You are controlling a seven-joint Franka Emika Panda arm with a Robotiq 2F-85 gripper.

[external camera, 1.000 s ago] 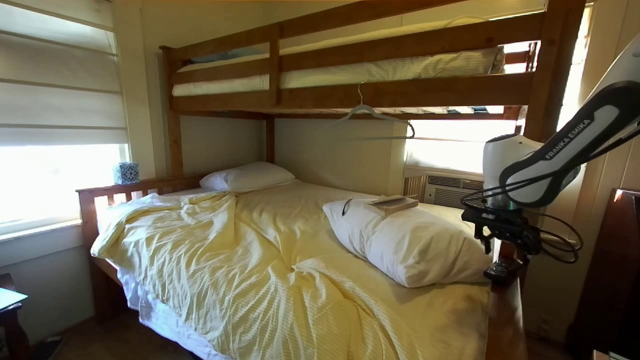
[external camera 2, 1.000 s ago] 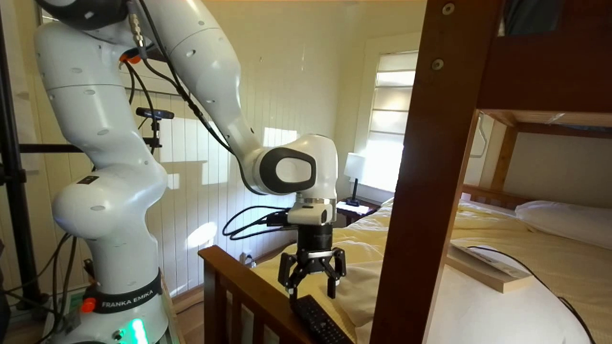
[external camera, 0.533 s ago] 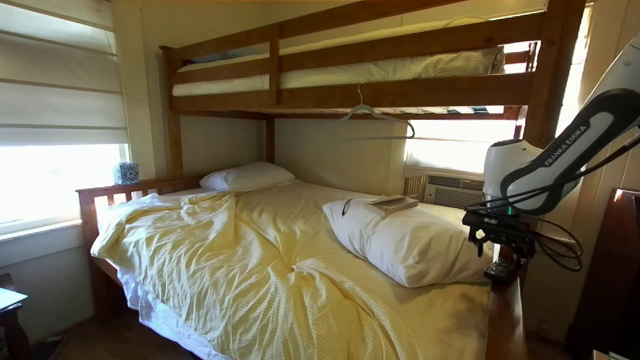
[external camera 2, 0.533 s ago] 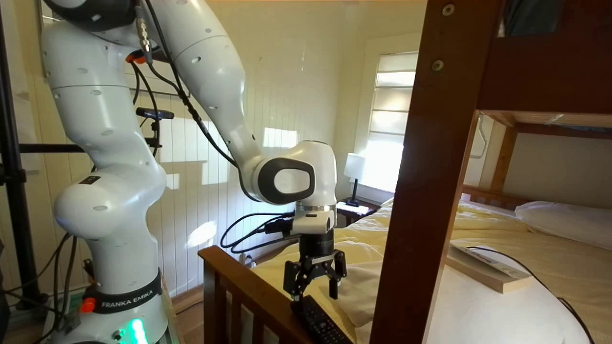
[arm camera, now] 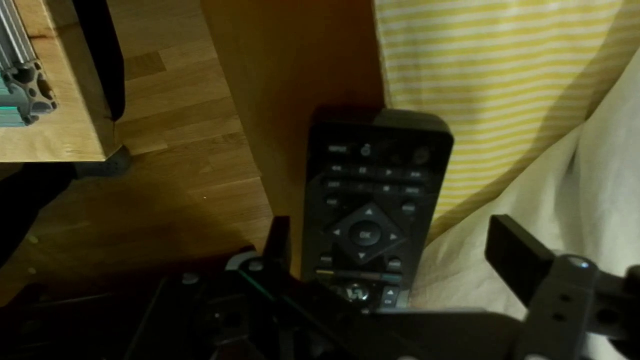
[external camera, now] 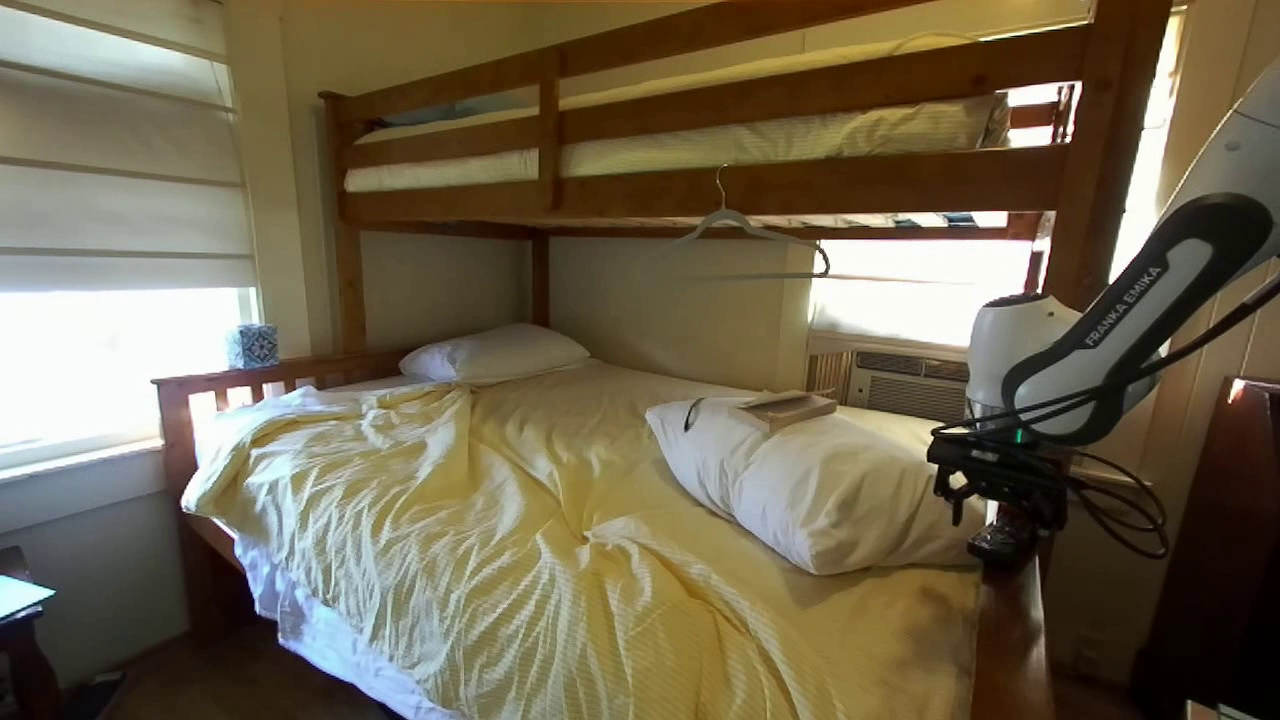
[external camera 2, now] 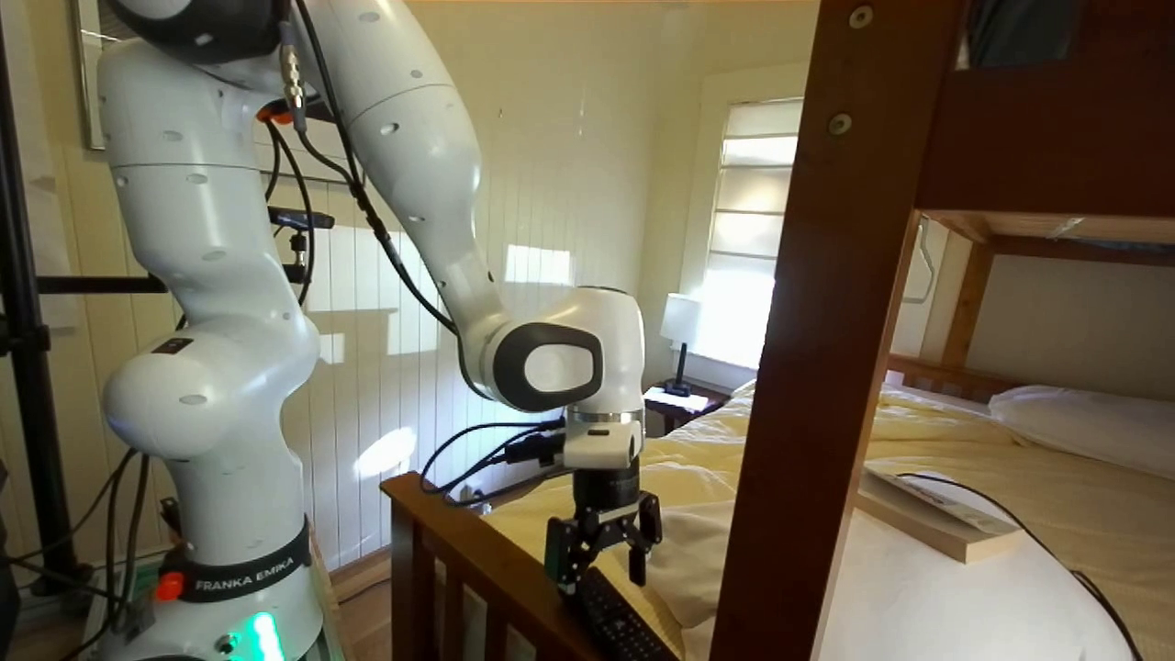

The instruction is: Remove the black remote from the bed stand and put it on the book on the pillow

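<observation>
Wrist view: black remote (arm camera: 367, 195) on the bed rail (arm camera: 305, 60), partly overhanging the striped sheet (arm camera: 500, 75) inside it. Gripper (arm camera: 390, 232) spread wide, nothing held; outer finger (arm camera: 278, 240) close by remote, inner one well apart. Shift outward to centre, lower without catching the rail, pinch across remote's width, lift clear, then to book (external camera: 790, 409) on pillow (external camera: 820, 490) (both exterior views), inside the rail.
</observation>
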